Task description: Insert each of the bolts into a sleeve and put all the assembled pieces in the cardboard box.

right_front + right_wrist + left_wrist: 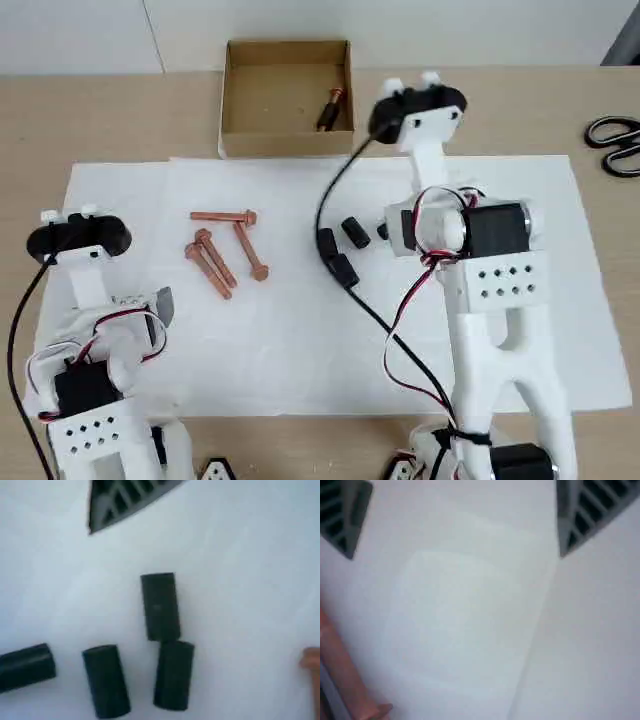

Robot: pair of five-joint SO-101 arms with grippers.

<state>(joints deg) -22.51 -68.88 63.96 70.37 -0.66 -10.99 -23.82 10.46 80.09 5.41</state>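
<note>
**Reader:** What did the overhead plate show, largest item first?

**Legend:** A wooden table (120, 110) carried a white paper sheet (300, 350). The left arm (85, 280) and the right arm (490, 300) rose from its near edge.

**Reader:** And the cardboard box?

**Legend:** The cardboard box (285, 146) sat on the table just past the sheet, well beyond the right claw (125, 502) and somewhat to its left. One assembled piece (330, 108), a bolt in a dark sleeve, lay inside it by the wall on that claw's side. Scissors (615, 145) lay far off to the same claw's right.

**Reader:** In what state were the claws?

**Legend:** The left claw (460, 520) was spread wide and gripped nothing; its fingers (345, 515) hung over bare paper. How far the right claw was open could not be told.

**Reader:** The loose parts?

**Legend:** Four copper bolts (250, 250) lay scattered on the sheet ahead of the left claw and to its right, apart from it. Four black sleeves (160, 607) lay on the paper just to the left of the right claw, two of them touching end to end.
</note>
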